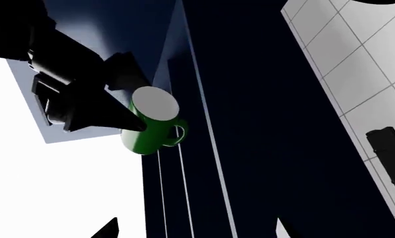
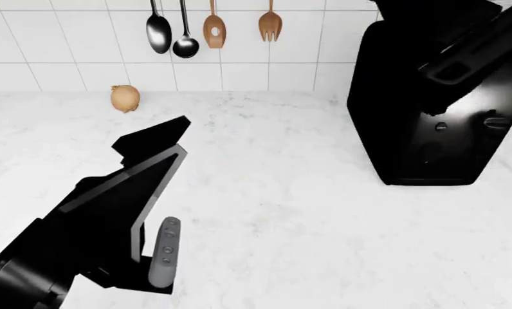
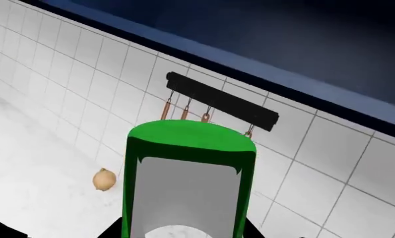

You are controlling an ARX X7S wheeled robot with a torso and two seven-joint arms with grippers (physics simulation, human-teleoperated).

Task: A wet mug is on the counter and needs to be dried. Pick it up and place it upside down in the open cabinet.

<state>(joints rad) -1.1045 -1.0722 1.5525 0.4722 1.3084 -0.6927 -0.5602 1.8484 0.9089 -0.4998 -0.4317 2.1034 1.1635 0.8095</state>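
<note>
While right claw (image 1: 128, 106) pinches one mug (image 1: 151, 130) aloft, left claw state unclear; one onion (image 2: 125, 98), four utensils.

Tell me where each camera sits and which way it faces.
Left wrist: on the left arm, looking up at the right gripper clamping the small glossy green mug before navy cabinets; own fingertips show, spread.
Head: looks down over the white marble counter, black toaster and tan onion; both arms show.
Right wrist: close behind the mug, facing the white tiled wall; gripper barely shows.
Shared: both wrist views show the mug; head and right wrist show the onion.
</note>
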